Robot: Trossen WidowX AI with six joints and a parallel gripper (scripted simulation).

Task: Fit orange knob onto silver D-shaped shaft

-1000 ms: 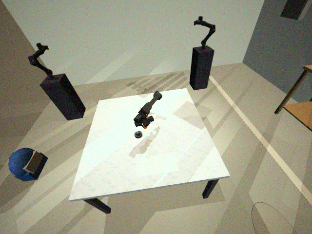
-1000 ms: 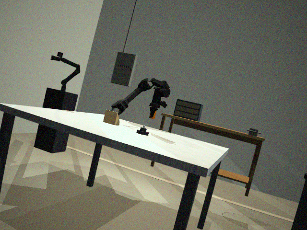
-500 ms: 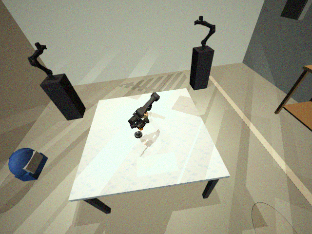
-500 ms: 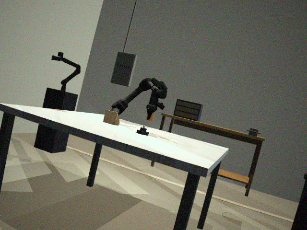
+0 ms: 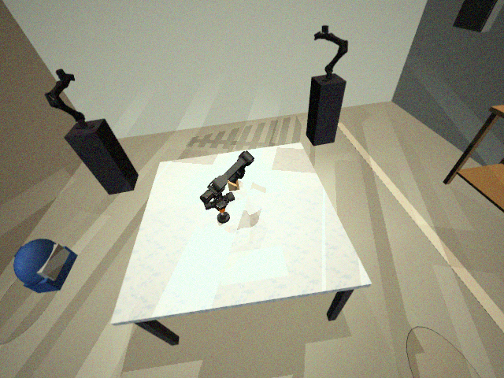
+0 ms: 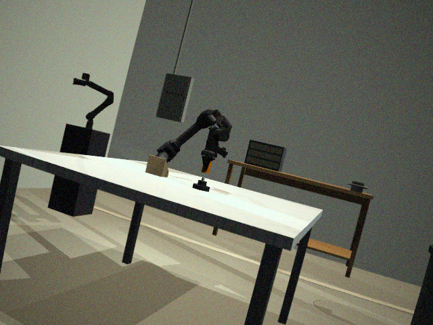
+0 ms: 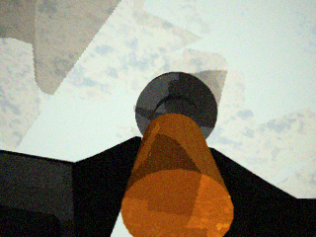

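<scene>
A wooden block (image 5: 233, 187) (image 6: 156, 165) stands on the counter (image 5: 260, 260) (image 6: 244, 206), near the dark round pedestal (image 5: 223, 217) (image 6: 201, 185) (image 7: 176, 89) and apart from it. The hand (image 5: 221, 207) (image 6: 206, 168) (image 7: 173, 148) pinches the orange knob (image 5: 222, 210) (image 6: 208, 167) (image 7: 177, 193) above the pedestal, with a gap between knob and shaft (image 6: 202, 179). The knob's underside is hidden. I see no container on the counter.

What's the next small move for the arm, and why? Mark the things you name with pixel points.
Probably ease the black claw (image 5: 222, 208) (image 6: 206, 170) (image 7: 173, 148) slightly sideways to centre before lowering: the orange tapered knob (image 5: 222, 210) (image 6: 208, 166) (image 7: 177, 197) it grips hangs above the silver shaft (image 6: 203, 179), looking a little offset. Flat-side alignment is hidden.
</scene>
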